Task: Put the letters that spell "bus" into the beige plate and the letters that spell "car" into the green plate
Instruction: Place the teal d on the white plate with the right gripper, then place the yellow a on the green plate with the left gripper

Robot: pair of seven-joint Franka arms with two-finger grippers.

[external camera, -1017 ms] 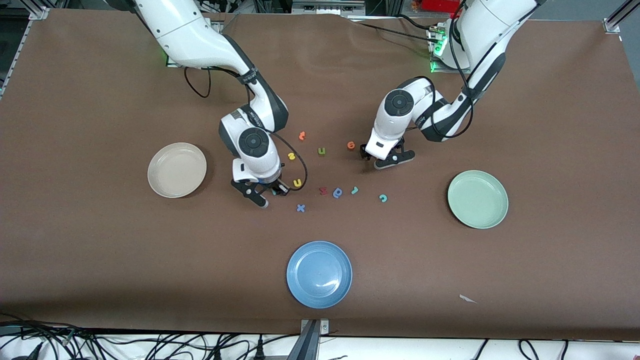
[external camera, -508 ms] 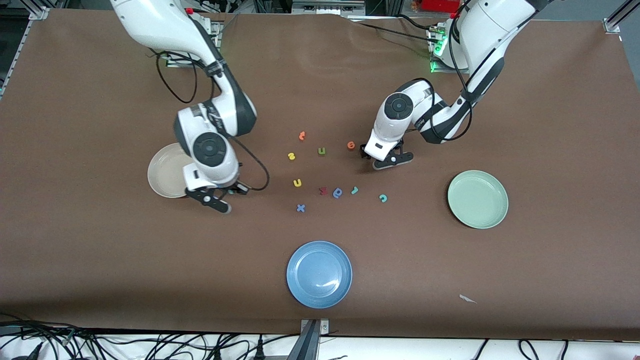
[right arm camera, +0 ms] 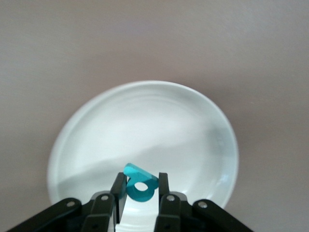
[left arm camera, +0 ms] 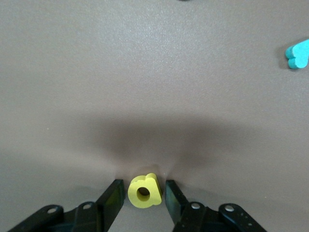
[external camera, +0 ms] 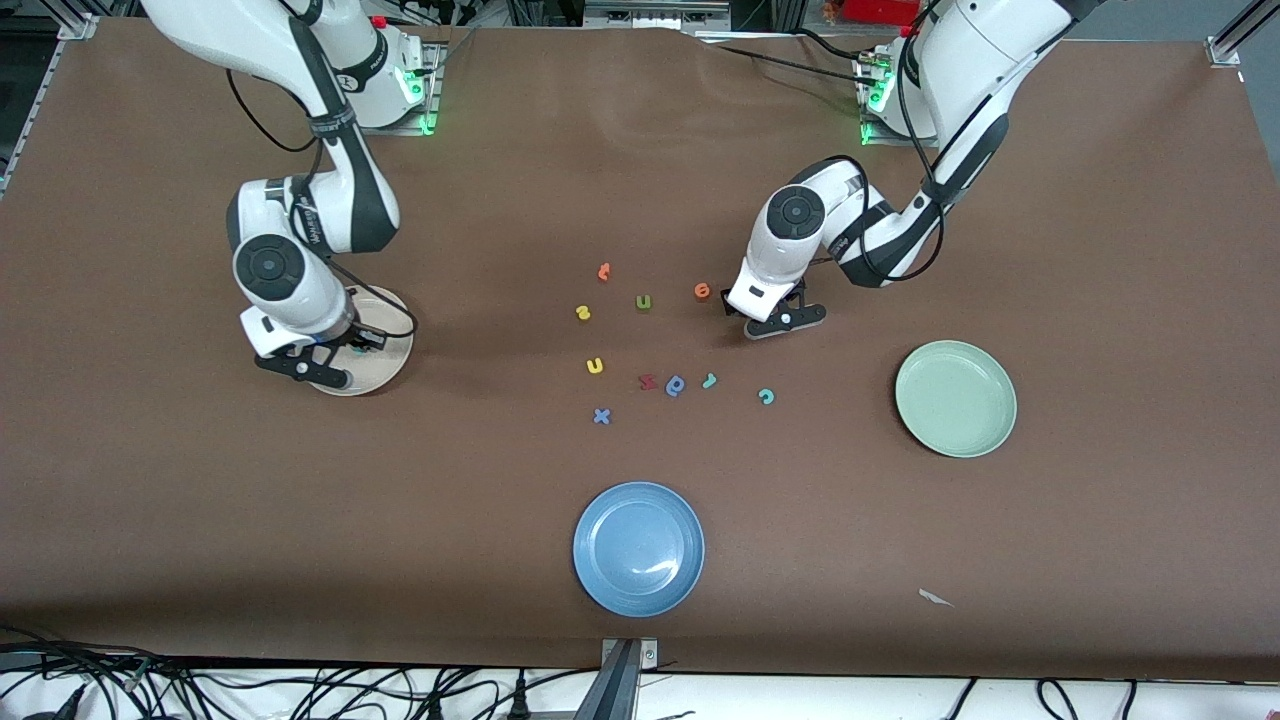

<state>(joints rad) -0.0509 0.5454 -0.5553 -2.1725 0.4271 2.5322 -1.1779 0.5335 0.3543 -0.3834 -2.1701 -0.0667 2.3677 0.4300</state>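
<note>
The right gripper (external camera: pixel 330 352) hangs over the beige plate (external camera: pixel 385 370), its 2 fingers clamped on the teal "b" (right arm camera: pixel 140 186). In the right wrist view the letter sits with its open loop showing between the pads, above the plate's pale bowl.

The left gripper (external camera: pixel 775 318) is down at the tabletop. Its jaws stand narrowly apart on either side of the yellow "a" (left arm camera: pixel 143 191), with a slim gap showing on each side. The letter lies flat on the brown table cover (external camera: pixel 1100 250) and is hidden under the gripper in the front view.

Clock directions below are read in the front view, with 12 toward the robots' bases.

- The teal "c" (external camera: pixel 766 396) lies at 6 o'clock from the left gripper.
- The teal "r" (external camera: pixel 709 380) lies at about 7 o'clock.
- The green plate (external camera: pixel 955 398) sits at 4 o'clock and holds no letters.
- The yellow "s" (external camera: pixel 583 313) lies at 9 o'clock, well apart from the gripper.
- The yellow "u" (external camera: pixel 595 366) is at 6 o'clock from the "s".

Among them lie:

- an olive "u" (external camera: pixel 643 302)
- 2 orange letters (external camera: pixel 604 271)
- a dark red letter (external camera: pixel 646 381)
- a blue "q" shape (external camera: pixel 676 385)
- a blue "x" (external camera: pixel 601 416)

The blue plate (external camera: pixel 638 548) sits at 6 o'clock from this scatter, nearest the camera.
</note>
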